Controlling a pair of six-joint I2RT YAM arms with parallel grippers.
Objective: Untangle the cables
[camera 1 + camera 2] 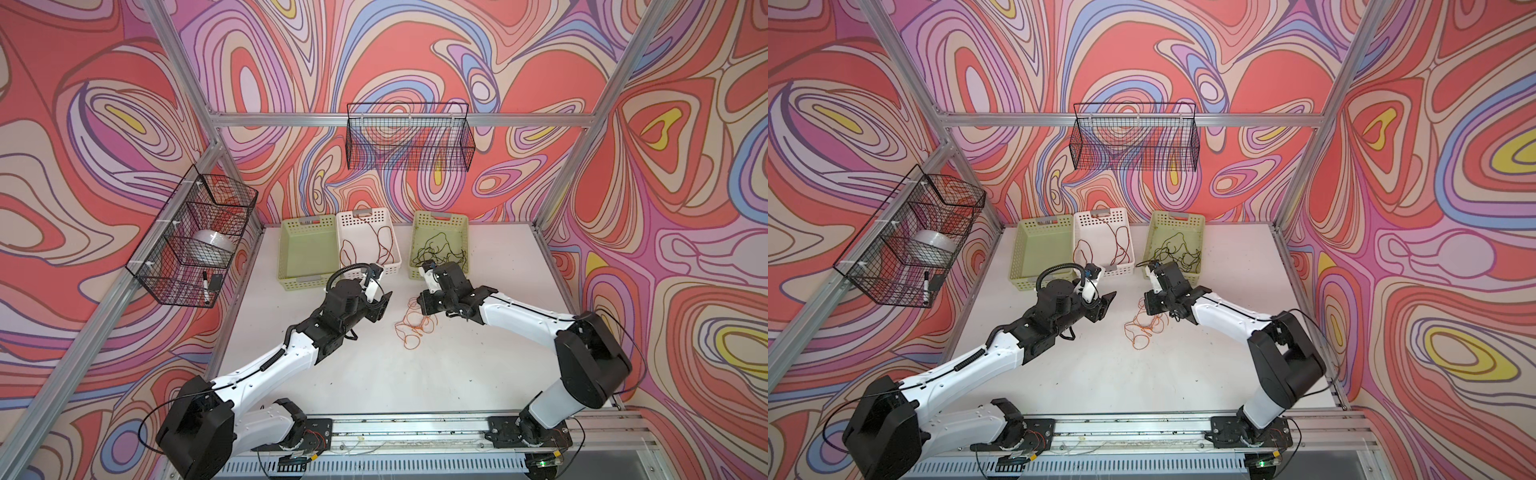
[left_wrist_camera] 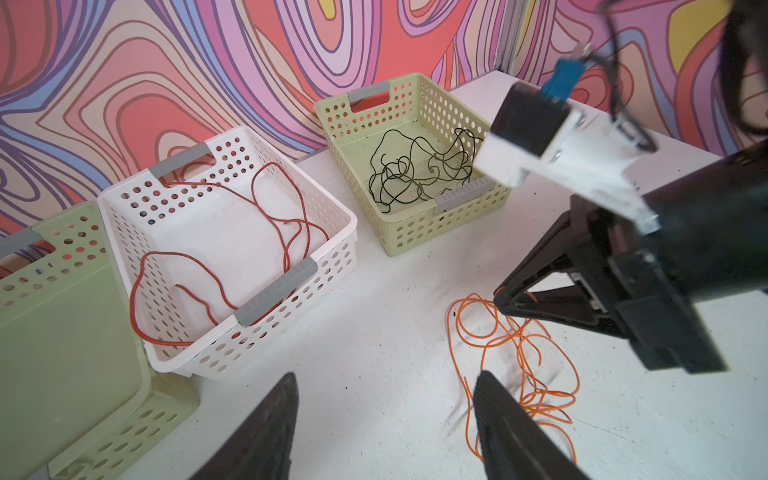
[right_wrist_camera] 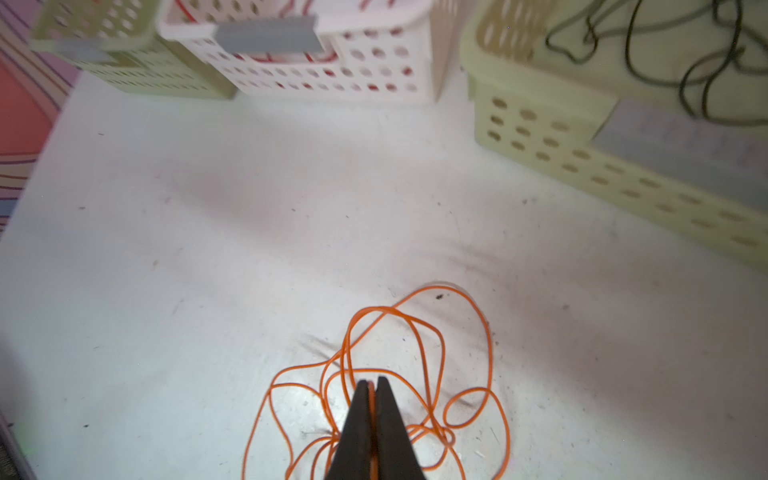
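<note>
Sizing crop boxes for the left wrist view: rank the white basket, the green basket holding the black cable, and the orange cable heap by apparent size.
1. white basket, nearer the camera
2. green basket with the black cable
3. orange cable, partly hidden but clearly smallest

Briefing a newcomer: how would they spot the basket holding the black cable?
Three perforated baskets stand at the white table's far edge. Take the green basket set apart on the right. Only it holds a black tangle; its green twin is empty.

White table (image 2: 374, 353), orange cable (image 3: 446, 432), red-brown cable (image 2: 299, 222), black cable (image 2: 409, 178), white basket (image 2: 324, 270), pale-green baskets (image 2: 415, 232); swirled pink-red walls (image 2: 166, 62)
</note>
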